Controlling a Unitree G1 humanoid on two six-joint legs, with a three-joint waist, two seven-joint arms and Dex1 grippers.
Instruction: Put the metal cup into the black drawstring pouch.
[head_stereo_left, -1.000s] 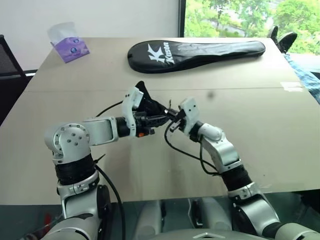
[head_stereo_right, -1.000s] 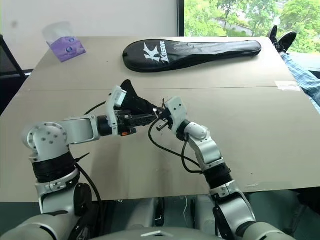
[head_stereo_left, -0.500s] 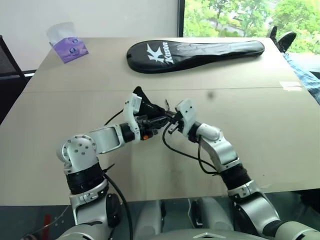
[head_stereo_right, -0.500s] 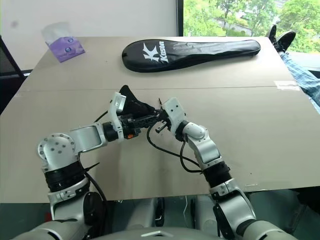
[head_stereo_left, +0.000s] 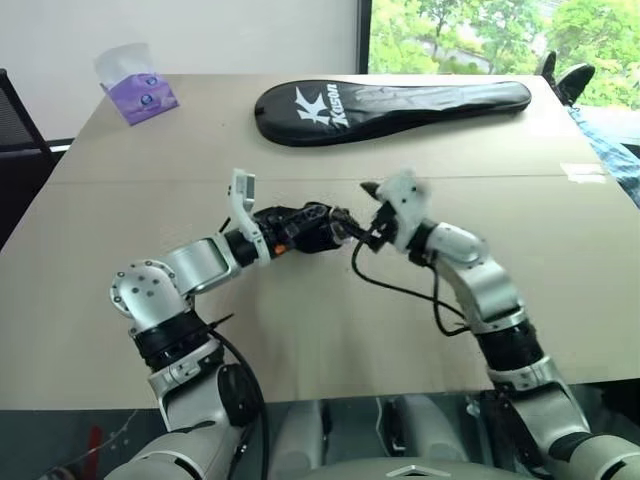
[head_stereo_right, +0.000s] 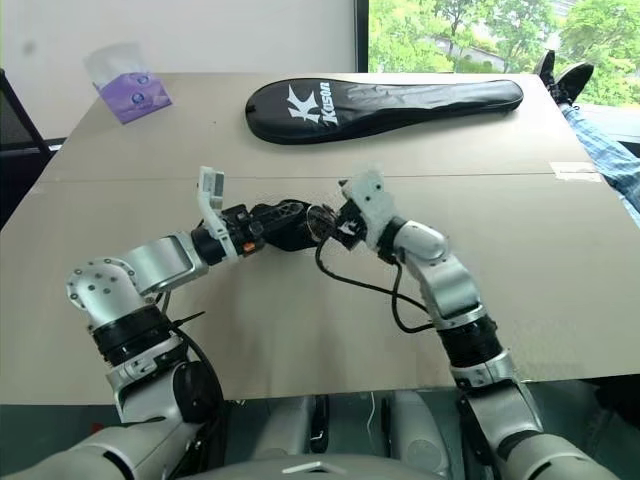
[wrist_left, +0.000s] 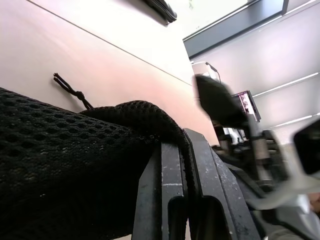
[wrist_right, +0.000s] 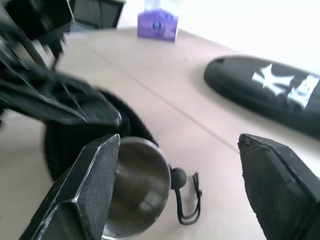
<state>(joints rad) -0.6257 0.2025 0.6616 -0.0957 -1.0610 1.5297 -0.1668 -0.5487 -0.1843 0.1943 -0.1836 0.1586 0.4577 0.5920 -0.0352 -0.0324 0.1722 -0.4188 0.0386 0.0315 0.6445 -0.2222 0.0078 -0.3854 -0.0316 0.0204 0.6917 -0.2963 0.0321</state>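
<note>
Metal cup (wrist_right: 137, 186) inside pouch (head_stereo_left: 305, 228) pinched by left end effector (wrist_left: 176, 175), right end effector (wrist_right: 175, 190) wide

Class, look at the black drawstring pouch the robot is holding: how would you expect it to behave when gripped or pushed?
The black drawstring pouch is probably floppy: its mesh fabric drapes in folds over the left gripper, which is pinched shut on it. It likely holds no shape unaided; in the right wrist view its mouth wraps around the metal cup.
</note>
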